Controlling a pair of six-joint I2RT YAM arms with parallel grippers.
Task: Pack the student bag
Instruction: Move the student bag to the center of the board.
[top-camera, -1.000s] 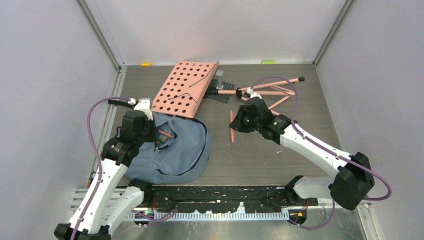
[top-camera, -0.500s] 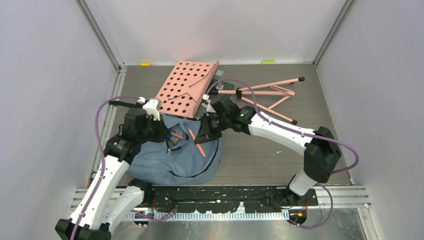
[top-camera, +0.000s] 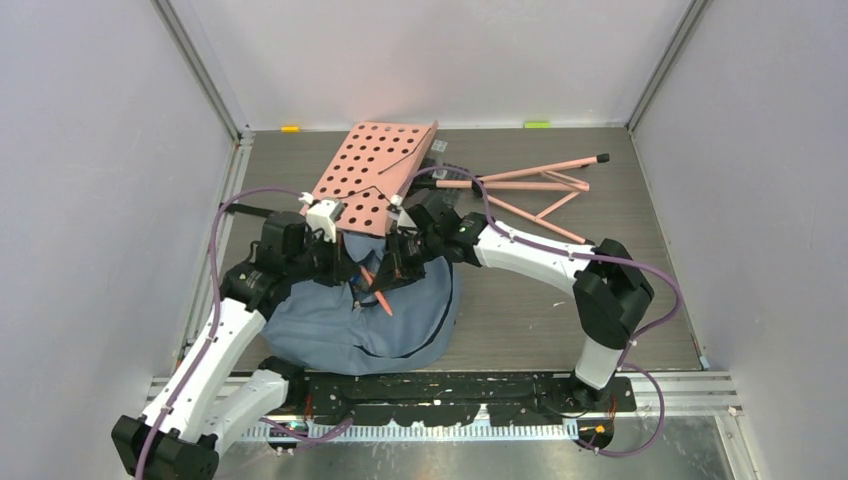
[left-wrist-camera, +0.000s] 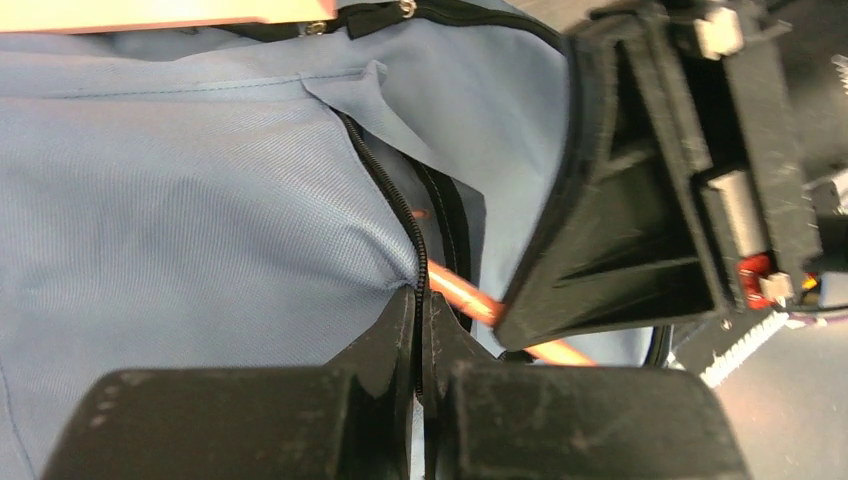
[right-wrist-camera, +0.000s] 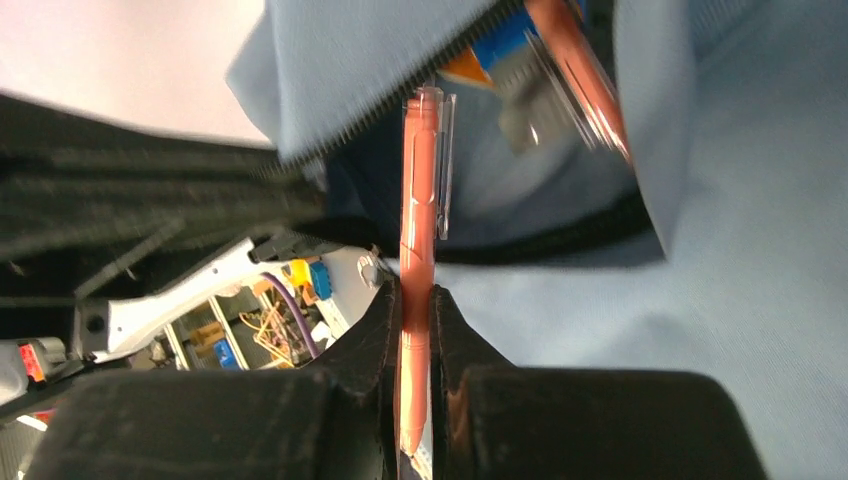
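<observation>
The student bag (top-camera: 340, 325), soft blue-grey with black zipper trim, lies in front of the left arm. My left gripper (top-camera: 348, 272) (left-wrist-camera: 420, 300) is shut on the zipper edge (left-wrist-camera: 400, 215) of the bag's opening and holds it up. My right gripper (top-camera: 392, 270) (right-wrist-camera: 415, 300) is shut on an orange-pink pen (top-camera: 381, 299) (right-wrist-camera: 420, 190). It holds the pen right at the opening, with the capped end pointing into the dark inside. Another pen (right-wrist-camera: 578, 75) and something blue and orange (right-wrist-camera: 488, 45) lie inside the bag. The two grippers are almost touching.
A pink perforated board (top-camera: 375, 175) leans just behind the bag. Pink rods of a folding stand (top-camera: 540, 185) lie at the back right, beside a small black plate (top-camera: 445, 175). Grey walls close in the table on three sides.
My right arm has swung left from the middle of the table, carrying the pen over to the bag's opening. The left gripper has drawn the bag's edge up and to the right.
</observation>
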